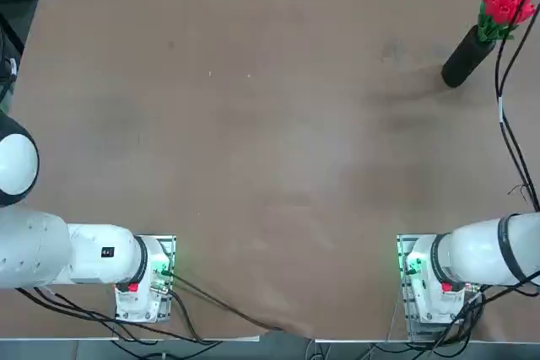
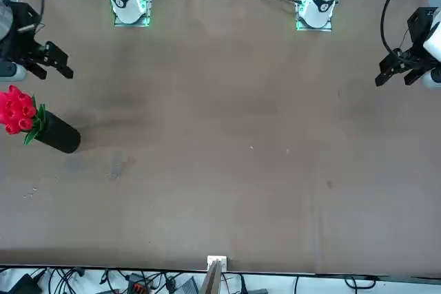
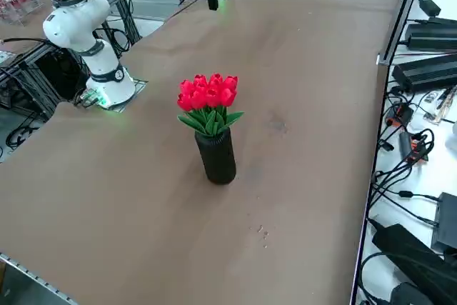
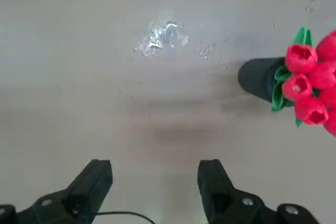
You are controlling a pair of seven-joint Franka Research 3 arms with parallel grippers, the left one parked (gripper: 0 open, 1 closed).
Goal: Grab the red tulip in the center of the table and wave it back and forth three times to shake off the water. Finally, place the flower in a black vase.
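The red tulip [image 1: 506, 2] stands in the black vase [image 1: 467, 56] at the far right corner of the table [image 1: 253, 141]. The red blooms [image 3: 208, 93] and green leaves stick out of the upright vase [image 3: 216, 156]. My right gripper [image 2: 49, 67] hovers above the table a little on the robot's side of the vase [image 2: 58, 134]. In the right wrist view the gripper [image 4: 155, 178] is open with nothing between its fingers, and the vase [image 4: 257, 80] and tulip [image 4: 310, 90] lie off to one side of them.
A small wet patch of droplets [image 4: 163, 38] glistens on the table beside the vase. Cables and power bricks [image 3: 428, 69] lie beyond the table's far edge. The parked left arm [image 1: 76, 255] sits at the near left.
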